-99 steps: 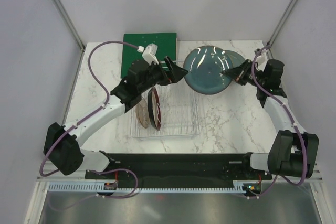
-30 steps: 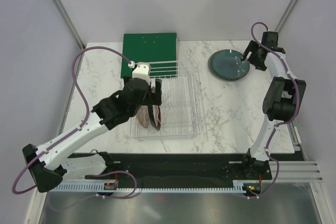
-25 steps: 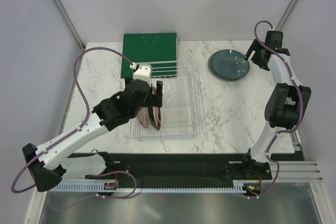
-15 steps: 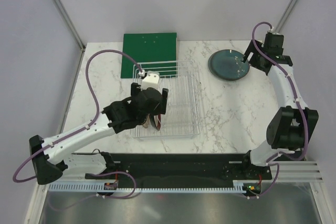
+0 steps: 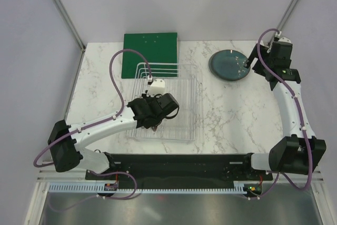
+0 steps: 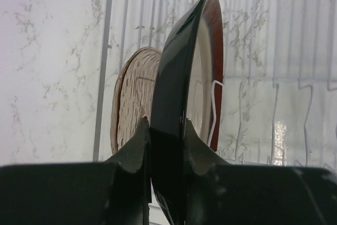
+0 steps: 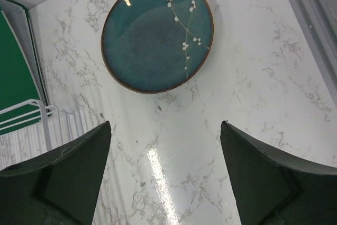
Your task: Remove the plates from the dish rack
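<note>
In the left wrist view a maroon-rimmed plate (image 6: pixel 196 77) with a tan centre stands on edge in the white wire dish rack (image 6: pixel 103 77). My left gripper (image 6: pixel 167 136) is shut on its dark rim, one finger on each face. A brownish-pink plate (image 6: pixel 134 104) stands upright just behind it. From above, the left gripper (image 5: pixel 156 114) covers both plates in the rack (image 5: pixel 185 104). A dark teal plate (image 5: pixel 229 65) lies flat on the table at the back right. My right gripper (image 5: pixel 257 62) hangs open beside it, with nothing between its fingers; the teal plate (image 7: pixel 157 34) lies ahead of that gripper (image 7: pixel 166 130).
A flat green board (image 5: pixel 150 54) lies at the back, touching the rack's far end; its edge (image 7: pixel 13 72) and the rack's corner (image 7: pixel 42 114) show in the right wrist view. Grey walls enclose the marble table (image 5: pixel 231 109).
My left gripper has moved toward the near end of the rack and shut on the maroon-rimmed plate. The right arm has shifted a little beside the teal plate, still open.
</note>
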Controlling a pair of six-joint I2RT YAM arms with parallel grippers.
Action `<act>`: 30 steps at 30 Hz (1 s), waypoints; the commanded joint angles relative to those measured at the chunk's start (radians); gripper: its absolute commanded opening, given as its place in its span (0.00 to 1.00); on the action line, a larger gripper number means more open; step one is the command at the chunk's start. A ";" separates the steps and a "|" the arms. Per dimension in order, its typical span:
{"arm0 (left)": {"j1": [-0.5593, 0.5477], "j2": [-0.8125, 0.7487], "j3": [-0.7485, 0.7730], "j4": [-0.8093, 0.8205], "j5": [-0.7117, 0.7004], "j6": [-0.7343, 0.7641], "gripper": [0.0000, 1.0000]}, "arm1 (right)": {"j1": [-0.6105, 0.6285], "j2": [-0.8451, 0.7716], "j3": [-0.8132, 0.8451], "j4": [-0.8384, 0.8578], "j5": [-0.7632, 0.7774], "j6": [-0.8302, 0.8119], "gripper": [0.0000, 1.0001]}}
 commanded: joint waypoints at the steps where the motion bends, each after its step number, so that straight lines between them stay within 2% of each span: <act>1: -0.011 0.017 0.086 -0.060 -0.084 -0.024 0.02 | 0.000 -0.010 -0.040 0.007 -0.038 0.001 0.91; 6: -0.022 0.118 0.198 -0.185 -0.172 -0.067 0.02 | 0.005 -0.011 -0.083 0.018 -0.041 0.001 0.91; 10: -0.025 0.205 0.293 -0.334 -0.239 -0.188 0.02 | 0.009 -0.019 -0.107 0.021 -0.047 0.001 0.90; 12: -0.027 0.257 0.366 -0.477 -0.284 -0.256 0.02 | 0.011 -0.022 -0.118 0.023 -0.047 0.000 0.90; 14: -0.030 0.290 0.449 -0.593 -0.325 -0.387 0.02 | 0.011 -0.034 -0.123 0.023 -0.046 -0.006 0.90; 15: -0.030 0.306 0.475 -0.708 -0.337 -0.441 0.02 | 0.011 -0.039 -0.126 0.023 -0.046 -0.009 0.91; 21: -0.030 0.264 0.508 -0.709 -0.359 -0.440 0.02 | 0.011 -0.051 -0.134 0.023 -0.064 -0.008 0.91; 30: -0.030 0.213 0.604 -0.709 -0.371 -0.313 0.02 | 0.011 -0.077 -0.144 0.018 -0.070 -0.003 0.91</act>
